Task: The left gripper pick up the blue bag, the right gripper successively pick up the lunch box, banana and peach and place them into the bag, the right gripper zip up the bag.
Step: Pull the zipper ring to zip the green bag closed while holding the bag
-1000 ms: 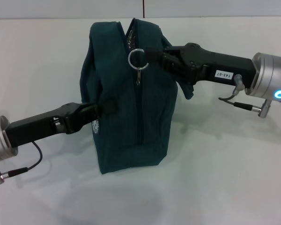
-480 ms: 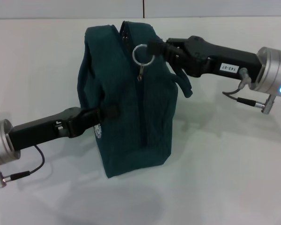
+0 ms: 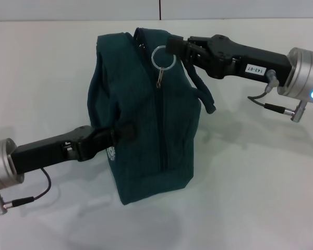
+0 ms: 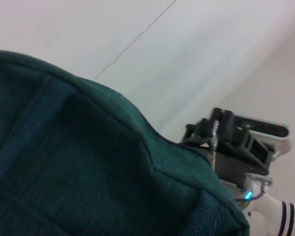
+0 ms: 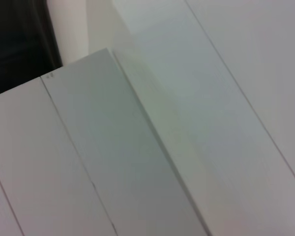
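I have the blue bag [image 3: 146,114] standing on the white table [image 3: 261,187], toward its far edge and near the middle, with my left gripper [image 3: 120,131] pinched onto a small tab on the bag's near-left side. My right gripper [image 3: 172,48] is up at the bag's top, its fingers pressed together on the metal pull ring [image 3: 163,57] of the zipper [image 3: 159,120]. The lunch box, banana and peach are nowhere in sight, so I judge them packed inside and the zipping as the step in hand.

The teeth below the ring look joined; only a short stretch near the top ridge seems left. To finish cleanly, I should draw the ring along the zipper line rather than away from it, and keep my left grip firm as a counter-pull so the fabric stays taut. If the bag tips or the cloth bunches under the slider, it could jam.
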### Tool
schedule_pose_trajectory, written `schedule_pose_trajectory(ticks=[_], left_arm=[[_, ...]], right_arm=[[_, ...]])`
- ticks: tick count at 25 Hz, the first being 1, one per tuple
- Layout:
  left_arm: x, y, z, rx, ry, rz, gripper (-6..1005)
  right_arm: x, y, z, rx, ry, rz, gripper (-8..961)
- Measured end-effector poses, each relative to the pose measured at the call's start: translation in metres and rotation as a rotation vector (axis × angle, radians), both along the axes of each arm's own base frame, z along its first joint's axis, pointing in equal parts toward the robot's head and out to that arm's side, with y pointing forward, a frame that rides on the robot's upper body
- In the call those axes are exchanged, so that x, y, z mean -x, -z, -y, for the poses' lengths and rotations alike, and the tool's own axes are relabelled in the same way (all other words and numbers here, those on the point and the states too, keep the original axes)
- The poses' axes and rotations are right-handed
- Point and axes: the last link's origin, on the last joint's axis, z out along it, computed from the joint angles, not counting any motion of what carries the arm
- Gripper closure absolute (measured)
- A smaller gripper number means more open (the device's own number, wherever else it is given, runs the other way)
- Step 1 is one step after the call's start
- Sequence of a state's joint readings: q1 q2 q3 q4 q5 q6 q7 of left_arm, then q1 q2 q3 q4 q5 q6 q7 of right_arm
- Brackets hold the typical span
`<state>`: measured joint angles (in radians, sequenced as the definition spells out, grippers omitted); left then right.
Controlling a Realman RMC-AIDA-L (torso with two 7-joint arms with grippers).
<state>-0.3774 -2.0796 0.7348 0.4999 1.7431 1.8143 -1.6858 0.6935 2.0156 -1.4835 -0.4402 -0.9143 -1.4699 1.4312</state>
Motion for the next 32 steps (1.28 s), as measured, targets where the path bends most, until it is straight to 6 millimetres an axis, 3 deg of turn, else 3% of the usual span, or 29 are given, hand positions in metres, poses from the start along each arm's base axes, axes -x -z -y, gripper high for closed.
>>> schedule_pose_trajectory(ticks=[32], left_arm=[[0.001, 0.002, 0.010, 0.028, 0.028, 0.005, 948]], right_arm=[[0.004, 0.002, -0.008, -0.023, 0.004, 0.028, 953]])
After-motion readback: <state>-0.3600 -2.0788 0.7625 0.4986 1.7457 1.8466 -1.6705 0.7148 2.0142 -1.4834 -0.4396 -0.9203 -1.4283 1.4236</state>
